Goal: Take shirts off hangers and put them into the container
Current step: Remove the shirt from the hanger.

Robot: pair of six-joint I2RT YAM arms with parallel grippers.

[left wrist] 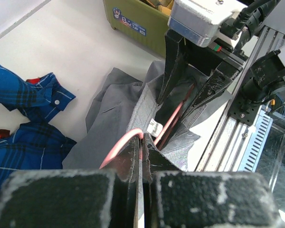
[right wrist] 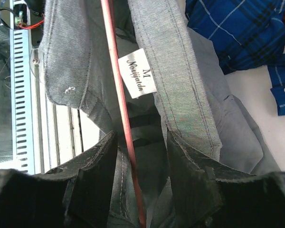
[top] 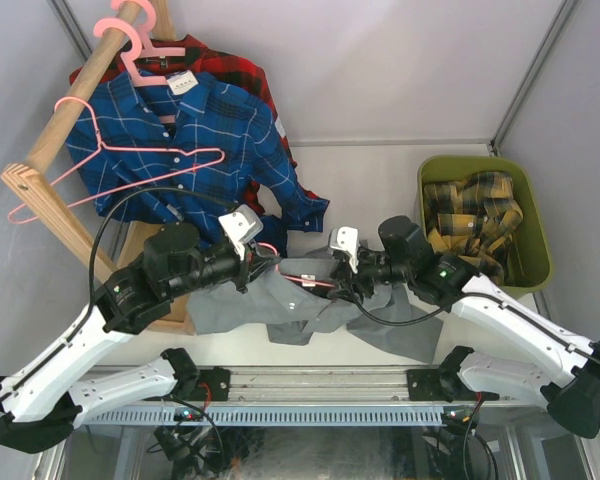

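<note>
We find the grey shirt (top: 235, 305) crumpled beneath both tools; its pink hanger (right wrist: 119, 90) runs lengthwise from the left gripper (left wrist: 142, 141), clenched on the wire, straight between the parted jaws of the right gripper (right wrist: 140, 142), inside the collar (right wrist: 180, 85).

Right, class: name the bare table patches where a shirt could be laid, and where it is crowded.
Bare: the table between the blue plaid shirt and the container. Crowded: the near middle, where the left hand and right hand meet at the grey shirt.
</note>
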